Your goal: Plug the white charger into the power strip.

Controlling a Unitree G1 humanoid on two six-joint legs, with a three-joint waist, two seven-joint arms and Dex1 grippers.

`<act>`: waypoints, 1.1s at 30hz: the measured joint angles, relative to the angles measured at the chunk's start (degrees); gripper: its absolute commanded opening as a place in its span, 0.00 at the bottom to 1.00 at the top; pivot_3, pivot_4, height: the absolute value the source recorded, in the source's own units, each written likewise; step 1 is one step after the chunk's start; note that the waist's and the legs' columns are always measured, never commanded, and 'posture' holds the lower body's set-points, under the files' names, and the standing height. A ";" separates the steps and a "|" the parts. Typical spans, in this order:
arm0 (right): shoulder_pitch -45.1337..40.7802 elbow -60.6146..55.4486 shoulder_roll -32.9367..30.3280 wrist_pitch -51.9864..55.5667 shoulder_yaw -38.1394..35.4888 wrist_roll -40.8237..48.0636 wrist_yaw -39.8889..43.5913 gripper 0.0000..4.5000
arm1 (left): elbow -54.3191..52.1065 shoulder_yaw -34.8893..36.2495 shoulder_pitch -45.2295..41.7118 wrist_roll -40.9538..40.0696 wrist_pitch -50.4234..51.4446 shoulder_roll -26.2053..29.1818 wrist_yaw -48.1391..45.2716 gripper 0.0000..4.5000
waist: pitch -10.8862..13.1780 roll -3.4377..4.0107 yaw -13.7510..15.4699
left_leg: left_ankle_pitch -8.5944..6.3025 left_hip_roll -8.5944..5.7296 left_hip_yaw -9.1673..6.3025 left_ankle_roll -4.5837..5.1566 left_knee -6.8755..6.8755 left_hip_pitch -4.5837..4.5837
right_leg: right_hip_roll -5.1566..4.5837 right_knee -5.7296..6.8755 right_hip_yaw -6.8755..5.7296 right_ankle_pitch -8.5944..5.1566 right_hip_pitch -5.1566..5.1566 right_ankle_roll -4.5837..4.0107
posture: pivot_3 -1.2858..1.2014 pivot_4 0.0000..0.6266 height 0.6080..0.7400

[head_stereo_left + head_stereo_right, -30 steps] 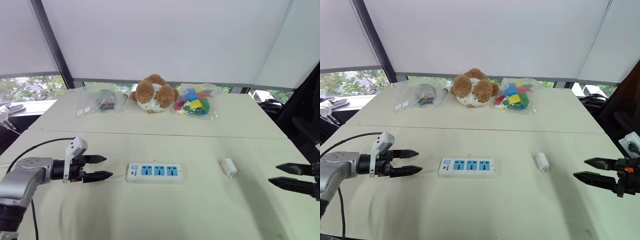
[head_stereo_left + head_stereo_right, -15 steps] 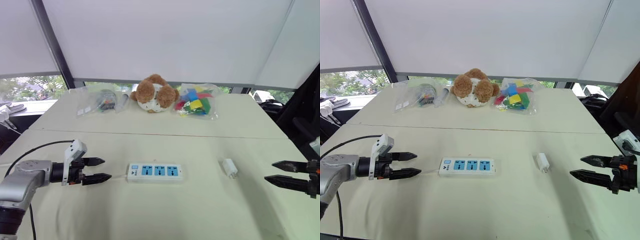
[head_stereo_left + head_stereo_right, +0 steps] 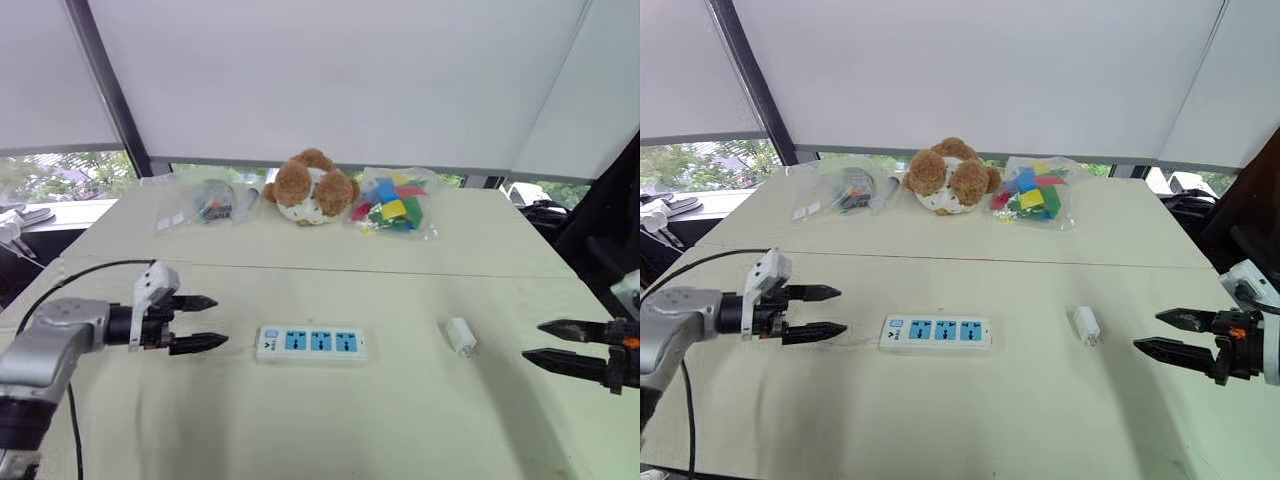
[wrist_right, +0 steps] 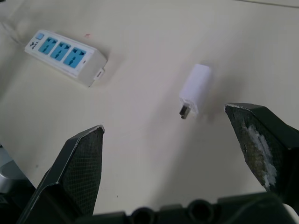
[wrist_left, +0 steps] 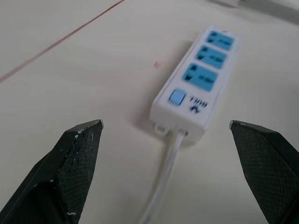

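The power strip point(image 3: 311, 343) lies flat in the middle of the cream table, its three blue socket panels facing up and its blue switch point(image 5: 177, 97) at the left end, where a thin cord leaves it. To its right the white charger point(image 3: 459, 336) lies on its side with its prongs point(image 4: 184, 112) showing. My left gripper point(image 3: 207, 322) hovers open just left of the strip's switch end and points at it. My right gripper point(image 3: 538, 340) is open too, well right of the charger, pointing toward it. Neither holds anything.
Along the back of the table point(image 3: 330, 420) sit a brown teddy bear point(image 3: 308, 187), a clear bag of coloured blocks point(image 3: 392, 205) and a clear bag of small parts point(image 3: 203, 203). A seam point(image 3: 400, 271) crosses the tabletop behind the strip.
My left gripper has risen slightly, shifted right toward the strip's switch end and rolled a little. The right gripper has moved slightly left, toward the charger.
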 measured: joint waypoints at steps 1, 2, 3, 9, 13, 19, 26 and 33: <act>-0.67 -1.15 0.06 0.05 0.70 0.19 -0.27 1.00 | 0.62 -1.39 -1.92 0.69 -1.35 -0.56 -1.22 0.99 | -0.01 0.01 0.31 | 0.00 0.00 0.00 0.00 0.01 0.00 | 0.01 0.00 0.00 0.00 0.00 0.00 | 0.52 0.24 0.99; -1.23 -2.38 0.12 0.18 1.39 0.66 -0.62 1.00 | 1.48 -2.77 -3.33 1.39 -2.87 -1.04 -2.60 0.99 | -0.02 0.03 0.40 | -0.01 0.00 0.00 0.02 0.02 0.00 | 0.01 0.00 0.01 0.00 -0.01 0.00 | 0.52 0.24 0.99; -1.57 -4.33 0.50 0.63 2.00 1.44 -1.24 1.00 | 3.42 -4.83 -5.17 2.64 -5.18 -2.04 -4.63 0.99 | -0.02 0.04 0.54 | -0.03 0.00 0.00 0.06 0.02 0.00 | 0.04 0.00 0.01 0.00 0.00 0.00 | 0.52 0.24 0.99; -2.25 -12.42 3.64 3.71 3.36 4.74 -5.82 1.00 | 19.41 -11.69 -11.80 9.16 -18.18 -8.75 -11.47 0.99 | -0.02 0.03 0.84 | -0.05 0.00 -0.05 0.09 0.09 -0.07 | 0.05 0.01 0.00 0.00 -0.03 0.00 | 0.52 0.24 0.99; -2.03 -15.08 4.33 5.40 3.21 6.51 -8.19 1.00 | 28.59 -12.84 -15.48 12.18 -25.78 -12.04 -12.65 0.99 | -0.02 0.02 0.88 | -0.06 -0.01 -0.08 0.11 0.13 -0.10 | 0.05 0.01 0.00 0.00 -0.03 0.01 | 0.52 0.24 0.99; 0.22 -18.03 5.26 7.55 0.97 8.20 -10.74 1.00 | 41.97 -13.18 -19.80 15.81 -35.56 -18.23 -12.86 0.99 | -0.02 0.02 0.88 | -0.09 -0.04 -0.18 0.16 0.15 -0.14 | 0.05 0.00 0.00 0.01 0.00 0.02 | 0.52 0.24 0.99; 2.11 -18.30 5.24 8.44 -1.51 8.84 -11.14 1.00 | 43.50 -12.42 -18.80 15.75 -38.68 -19.94 -13.97 0.99 | -0.07 0.07 0.84 | -0.09 -0.04 -0.25 0.17 0.18 -0.08 | 0.06 0.04 -0.02 0.01 0.09 0.02 | 0.52 0.24 0.99; 2.29 -16.85 3.81 8.44 -2.30 8.77 -10.17 1.00 | 43.69 -12.53 -17.29 15.69 -40.57 -20.70 -14.69 0.83 | -0.19 0.13 0.92 | -0.09 -0.04 -0.35 0.17 0.23 0.04 | 0.06 0.04 -0.10 0.02 0.30 0.02 | 0.52 0.24 0.99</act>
